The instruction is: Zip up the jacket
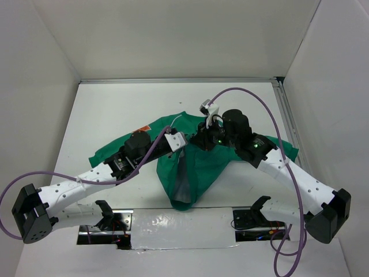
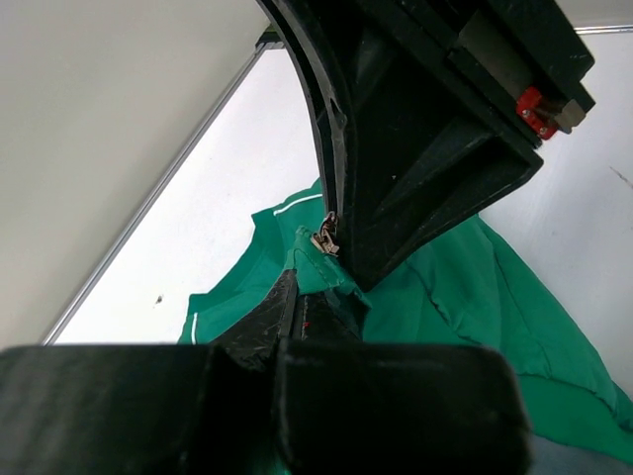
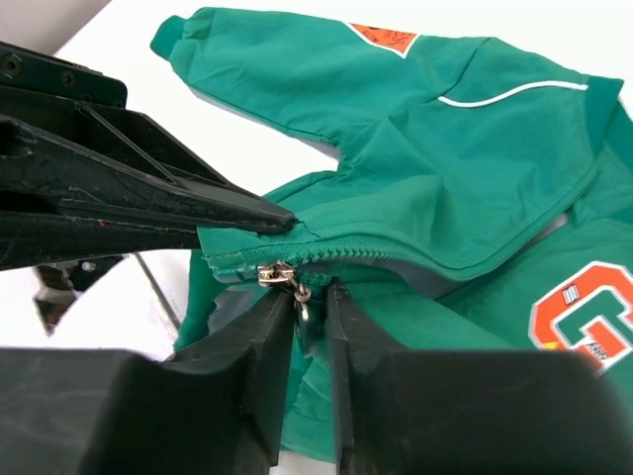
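Note:
The green jacket (image 1: 199,167) lies bunched at mid-table, its orange "G" patch (image 3: 584,317) showing in the right wrist view. My left gripper (image 2: 294,287) is shut on the jacket's fabric edge just beside the zipper's bottom end, its fingertips (image 3: 282,220) lifting that edge. The metal zipper slider (image 3: 274,272) sits at the start of the teeth, also seen as the slider (image 2: 324,237) from the left wrist. My right gripper (image 3: 312,292) straddles the hanging pull tab, jaws a narrow gap apart, the tab against the left finger only. Both grippers meet over the jacket (image 1: 190,143).
White walls enclose the table on three sides, with a metal rail (image 1: 285,115) along the right edge. Purple cables (image 1: 253,95) loop above the arms. Black mounts (image 1: 109,216) and wiring (image 1: 259,231) sit at the near edge.

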Robot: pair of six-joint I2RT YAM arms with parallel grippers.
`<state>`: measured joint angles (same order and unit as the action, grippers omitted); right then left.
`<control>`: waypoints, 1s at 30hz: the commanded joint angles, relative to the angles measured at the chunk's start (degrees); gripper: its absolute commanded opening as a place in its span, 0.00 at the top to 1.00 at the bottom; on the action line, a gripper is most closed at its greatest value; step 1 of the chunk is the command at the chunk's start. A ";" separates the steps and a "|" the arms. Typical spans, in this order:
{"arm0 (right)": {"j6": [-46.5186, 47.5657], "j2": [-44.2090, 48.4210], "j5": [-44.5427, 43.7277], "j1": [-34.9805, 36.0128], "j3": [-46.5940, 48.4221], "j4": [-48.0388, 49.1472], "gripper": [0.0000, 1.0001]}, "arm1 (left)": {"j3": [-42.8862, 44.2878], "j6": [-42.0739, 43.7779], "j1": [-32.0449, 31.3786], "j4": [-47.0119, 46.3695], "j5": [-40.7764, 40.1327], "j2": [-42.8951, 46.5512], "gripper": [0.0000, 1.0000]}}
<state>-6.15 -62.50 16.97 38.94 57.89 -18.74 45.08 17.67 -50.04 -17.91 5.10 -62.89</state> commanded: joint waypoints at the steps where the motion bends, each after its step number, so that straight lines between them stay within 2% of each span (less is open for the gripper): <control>1: 0.26 0.80 -1.59 0.87 4.16 0.21 0.71 | 1.42 0.08 0.12 -2.57 0.52 -0.21 1.00; 3: 0.27 1.33 -2.03 1.40 4.43 -0.59 0.65 | 1.24 -0.09 0.03 -2.30 0.08 -0.30 1.00; 8: 0.97 2.12 0.42 1.49 4.25 -1.47 0.60 | 1.15 -0.44 0.03 -2.21 0.17 0.05 1.00; 10: 1.14 1.77 1.31 1.49 4.42 -1.47 0.63 | 1.06 -0.45 0.03 -2.13 0.52 0.23 1.00; 12: 1.23 1.15 2.10 1.49 4.86 -1.73 0.71 | 1.15 -0.27 0.03 -2.22 1.05 0.49 1.00; 13: 0.97 0.72 2.19 1.49 5.04 -1.65 0.71 | 1.06 -0.36 0.03 -2.30 0.96 0.58 1.00; 16: 0.36 -0.34 1.58 1.49 6.09 -3.05 0.83 | 0.97 -0.36 0.03 -2.65 0.70 0.58 1.00; 17: 0.00 -0.52 0.96 1.40 6.53 -3.32 0.91 | 1.06 -0.36 0.03 -2.74 0.44 0.49 1.00; 21: -2.02 -1.13 -4.73 1.58 7.94 -5.77 0.91 | 0.97 -0.27 0.03 -2.57 -0.09 0.14 1.00; 23: -3.25 -1.39 -7.47 1.58 8.99 -6.57 1.00 | 0.97 -0.18 0.03 -2.31 -0.27 0.05 1.00; 28: -5.71 -5.34 -20.10 1.49 14.60 -15.78 1.00 | 0.54 0.17 -0.06 -1.08 0.08 0.58 1.00; 30: -4.41 -6.92 -21.71 1.58 15.32 -19.04 1.00 | 0.36 0.61 -0.14 -0.98 0.17 1.01 1.00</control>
<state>-11.14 -67.35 7.53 41.54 69.87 -32.23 45.08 17.80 -49.93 -16.71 3.73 -62.94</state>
